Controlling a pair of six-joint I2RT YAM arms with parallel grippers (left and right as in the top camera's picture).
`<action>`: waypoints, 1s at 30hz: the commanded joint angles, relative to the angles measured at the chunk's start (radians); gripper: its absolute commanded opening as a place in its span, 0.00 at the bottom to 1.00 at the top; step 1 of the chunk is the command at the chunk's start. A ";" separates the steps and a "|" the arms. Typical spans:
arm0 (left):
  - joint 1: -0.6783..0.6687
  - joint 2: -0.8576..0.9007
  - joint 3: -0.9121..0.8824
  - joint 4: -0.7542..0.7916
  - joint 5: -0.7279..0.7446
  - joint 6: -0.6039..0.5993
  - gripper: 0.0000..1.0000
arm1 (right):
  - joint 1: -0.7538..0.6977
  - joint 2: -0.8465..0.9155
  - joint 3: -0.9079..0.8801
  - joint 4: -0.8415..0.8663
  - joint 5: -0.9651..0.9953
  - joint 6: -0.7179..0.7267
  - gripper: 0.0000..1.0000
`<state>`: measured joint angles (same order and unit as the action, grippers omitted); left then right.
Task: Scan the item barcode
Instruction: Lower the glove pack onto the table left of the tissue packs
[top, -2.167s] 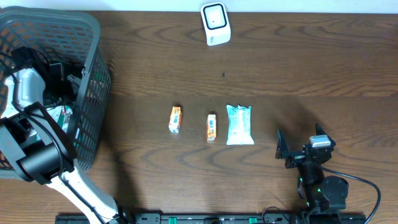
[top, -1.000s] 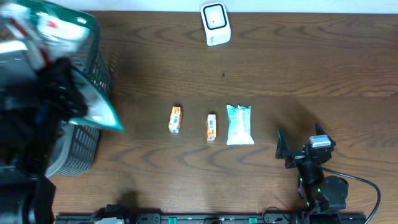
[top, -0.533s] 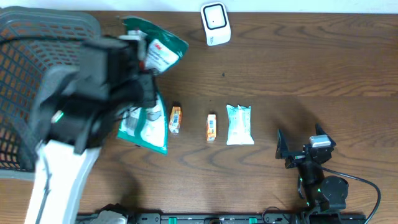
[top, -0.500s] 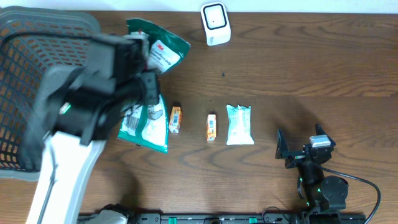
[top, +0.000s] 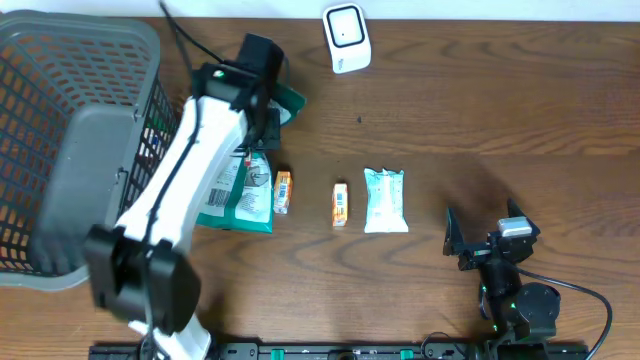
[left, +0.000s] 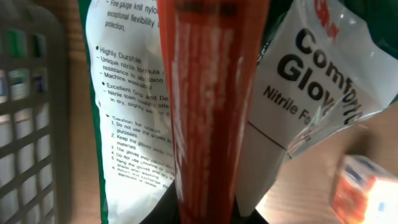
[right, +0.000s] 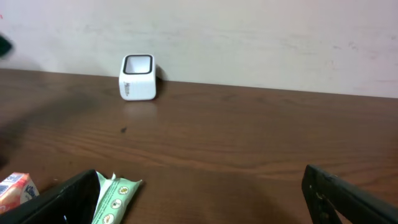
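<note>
**Glove packet out of the basket, setting down next**

The glove packet (top: 238, 195) hangs from the left gripper (top: 265, 110), which is clamped tight on its upper end. In the wrist view its printed white and green face (left: 137, 93) fills the frame. A blurred red-orange band runs up from between the jaws, and I cannot tell what it is. The packet's lower end trails back below the gripper, just beside the nearer of two small orange boxes (top: 282, 191). Whether it brushes the desk (top: 500, 100) cannot be told.

A couple of seconds ago this arm was down inside the basket (top: 60, 40). It has since lifted the packet out and swung it across, so the basket now lies to the gripper's left. The pick therefore looks finished, and what comes next is setting the packet down.

The scanner (top: 346, 38) stands a little ahead of the left gripper and to its right, near but apart, with bare desk between. A barcode shows on the visible face, so the packet may need turning before its code meets the scanner window.

Further to that gripper's right lie the second orange box (top: 340, 203) and a pale wipe pack (top: 385, 200). Far beyond them the right gripper (top: 485, 240) sits with jaws spread wide, holding nothing.
</note>
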<state>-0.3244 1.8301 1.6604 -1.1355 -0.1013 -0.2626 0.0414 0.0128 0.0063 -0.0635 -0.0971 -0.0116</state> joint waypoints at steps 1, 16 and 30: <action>0.018 0.082 -0.005 0.031 -0.027 -0.010 0.07 | 0.013 -0.001 -0.001 -0.004 0.002 -0.004 0.99; 0.060 0.241 -0.006 0.072 -0.027 -0.008 0.07 | 0.013 -0.001 -0.001 -0.004 0.002 -0.004 0.99; 0.060 0.246 -0.020 0.075 -0.084 0.007 0.08 | 0.013 -0.001 -0.001 -0.004 0.002 -0.005 0.99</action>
<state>-0.2646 2.0708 1.6588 -1.0607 -0.1608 -0.2619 0.0414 0.0128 0.0063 -0.0635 -0.0971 -0.0116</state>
